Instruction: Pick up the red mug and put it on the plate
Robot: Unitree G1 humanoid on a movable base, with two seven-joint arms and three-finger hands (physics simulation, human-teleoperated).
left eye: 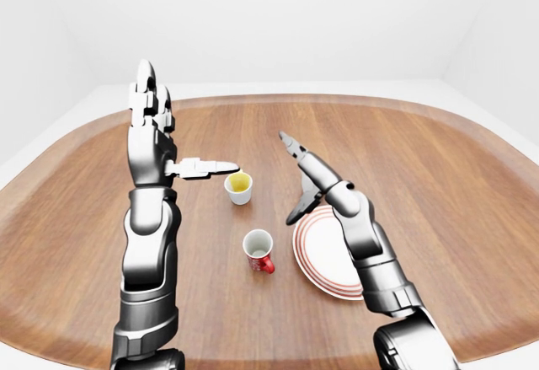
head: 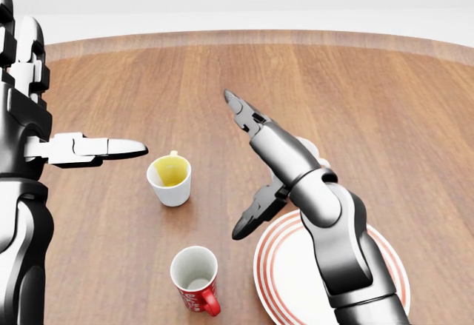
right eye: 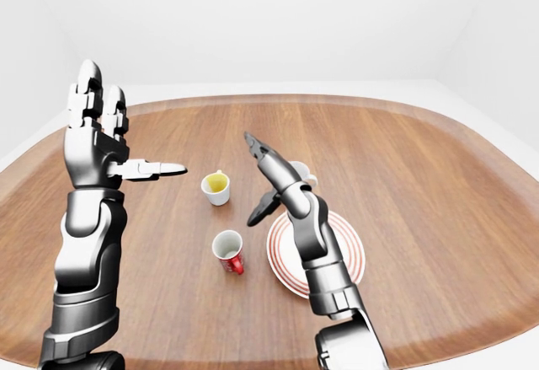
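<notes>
The red mug [head: 196, 280] stands upright with a white inside at the bottom of the head view, its handle toward the lower right. Just to its right lies the white plate [head: 290, 284] with red rings. My right hand [head: 238, 168] hovers open above the plate's upper left rim, fingers pointing up-left and thumb hanging down, above and to the right of the mug. Held high at the left, my left hand [head: 78, 95] is open, with fingers upright and thumb pointing right. Neither hand touches the mug.
A white mug with a yellow inside [head: 170, 179] stands above the red mug. A plain white mug [right eye: 301, 169] sits behind my right hand, mostly hidden in the head view. The round wooden table [left eye: 438, 176] spreads wide on all sides.
</notes>
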